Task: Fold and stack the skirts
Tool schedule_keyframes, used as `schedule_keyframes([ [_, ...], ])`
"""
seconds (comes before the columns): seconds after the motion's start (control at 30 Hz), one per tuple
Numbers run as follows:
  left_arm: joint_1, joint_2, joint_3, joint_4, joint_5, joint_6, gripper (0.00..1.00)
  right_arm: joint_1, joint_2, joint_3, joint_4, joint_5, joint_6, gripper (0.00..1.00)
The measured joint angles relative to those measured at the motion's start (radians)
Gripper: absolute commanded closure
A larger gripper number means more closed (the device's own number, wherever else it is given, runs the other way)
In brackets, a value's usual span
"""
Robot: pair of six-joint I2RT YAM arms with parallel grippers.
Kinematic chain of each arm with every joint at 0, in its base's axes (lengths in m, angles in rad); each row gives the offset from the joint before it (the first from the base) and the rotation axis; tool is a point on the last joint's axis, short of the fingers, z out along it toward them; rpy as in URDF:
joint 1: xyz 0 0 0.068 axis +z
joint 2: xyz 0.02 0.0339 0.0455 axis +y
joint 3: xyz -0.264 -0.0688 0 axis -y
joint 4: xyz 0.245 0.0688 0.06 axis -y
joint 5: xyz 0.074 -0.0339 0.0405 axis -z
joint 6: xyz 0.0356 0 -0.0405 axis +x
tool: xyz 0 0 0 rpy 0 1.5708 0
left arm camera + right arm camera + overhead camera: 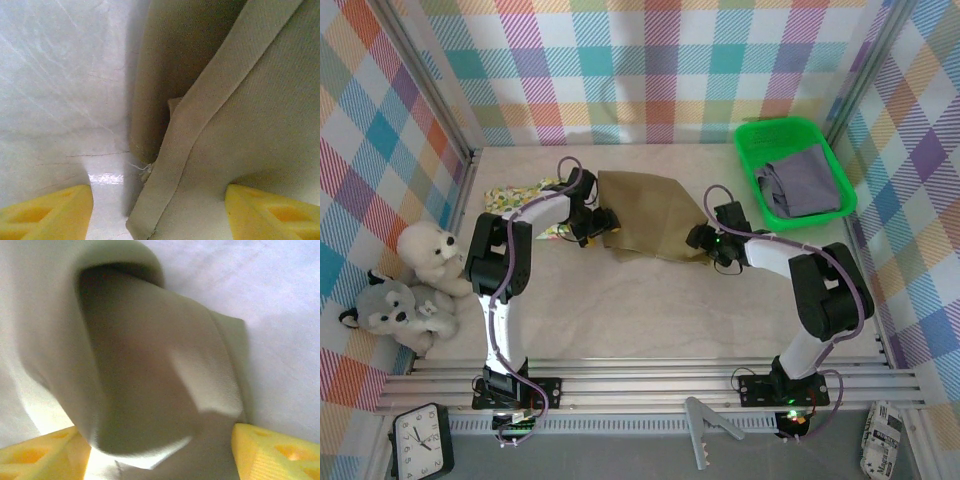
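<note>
1. At the bottom edge of the top view, in front of the arm bases, lie a black clock (422, 440) at lower left, a grey clamp (715, 432) in the middle and a white printed packet (882, 440) at lower right.
2. A grey plush husky (395, 308) and a white plush bear (428, 255) sit touching each other at the left edge, above the clock.
3. The pale table (640, 310) lies bare between the two arms.
4. The right gripper (705, 238) is down at the lower right corner of the olive-khaki skirt (655, 215), right of centre. In its wrist view its yellow fingers (280, 452) stand apart on either side of a raised fold of that cloth, not pinched together.
5. The left gripper (592, 225) is at the skirt's lower left corner. In its wrist view the jaws are spread: one finger is over the bare table and the other over the cloth, with the hem band running between them.
6. The olive-khaki skirt is spread flat in the middle of the frame, between the two grippers.
7. A yellow-green floral skirt (515, 193) lies at centre left, partly under the left arm.
8. At upper right a green tray (785, 124) holds the crumpled lavender-grey skirt (800, 182).
9. Plaid walls (650, 70) close the far side.
</note>
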Motion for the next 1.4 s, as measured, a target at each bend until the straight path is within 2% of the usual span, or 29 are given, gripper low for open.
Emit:
schedule_keyframes([
  [0.17,-0.003,0.008,0.0,0.001,0.011,0.001,0.43,0.0,-0.018,0.0,-0.062,0.041,0.016,0.36],
  [0.43,-0.003,0.015,0.0,0.001,0.019,0.001,0.43,0.0,-0.06,0.0,-0.14,0.074,0.069,0.34],
  [0.7,-0.003,0.015,0.0,0.002,0.02,0.001,0.42,0.0,-0.077,-0.005,-0.159,0.069,0.101,0.48],
  [0.9,-0.003,0.015,0.0,0.002,0.022,0.001,0.42,0.0,-0.055,-0.011,-0.159,0.071,0.103,0.53],
  [1.03,-0.003,0.015,0.0,0.002,0.022,0.001,0.42,0.0,-0.034,-0.018,-0.157,0.07,0.104,0.63],
  [1.2,-0.003,0.015,-0.001,0.002,0.023,0.001,0.42,-0.007,-0.037,-0.039,-0.151,0.071,0.109,0.85],
  [1.33,-0.003,0.015,-0.005,0.007,0.024,0.001,0.44,-0.008,-0.057,-0.069,-0.12,0.066,0.117,0.94],
  [1.4,-0.002,0.013,-0.014,0.016,0.026,0.0,0.49,-0.008,-0.067,-0.076,-0.11,0.064,0.117,0.96],
])
